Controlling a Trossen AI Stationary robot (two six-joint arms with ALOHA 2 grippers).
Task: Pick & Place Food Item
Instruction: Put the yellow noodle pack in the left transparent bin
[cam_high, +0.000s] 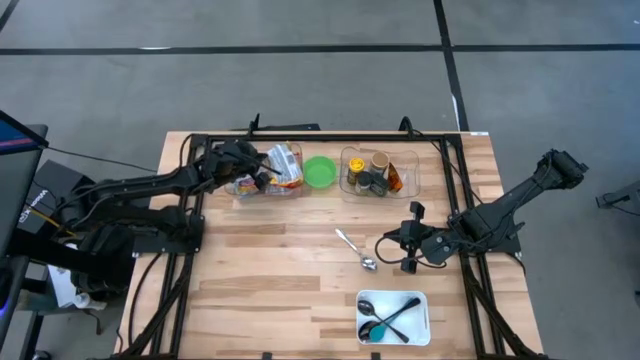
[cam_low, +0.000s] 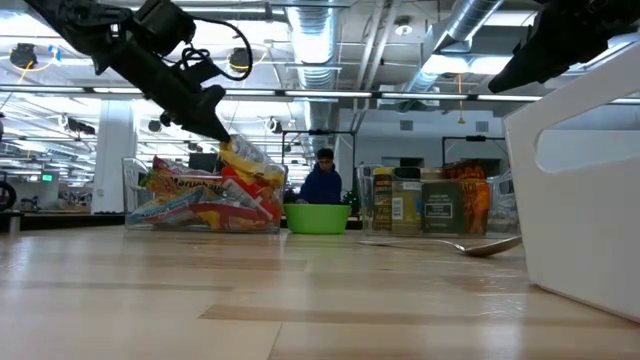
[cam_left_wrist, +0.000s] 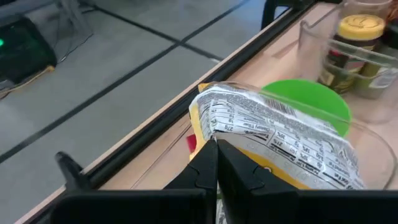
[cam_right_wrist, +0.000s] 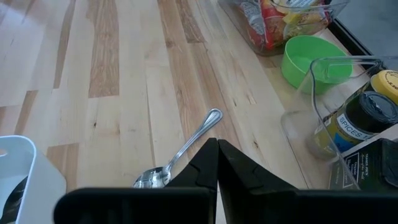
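Gripping a crinkled snack packet (cam_high: 284, 163), the left gripper (cam_high: 262, 168) reaches over the clear bin of food pouches (cam_high: 250, 186) at the far left of the tabletop (cam_high: 290, 285); fingers (cam_left_wrist: 205, 177) clenched on the packet's edge, printed nutrition panel facing the wrist camera. Low view: packet (cam_low: 245, 160) lifted above the other pouches, still over the bin. Green bowl (cam_high: 320, 172) just beside the bin, between it and a second clear bin of spice jars (cam_high: 378, 173). Right gripper (cam_high: 412, 245) low over the tabletop right of centre, fingers (cam_right_wrist: 208, 168) clenched together, grasping nothing. Metal spoon (cam_high: 356, 250) lies on the wood just left of it, bowl end nearest the gripper. White tray (cam_high: 393, 317) with black utensils at the near edge
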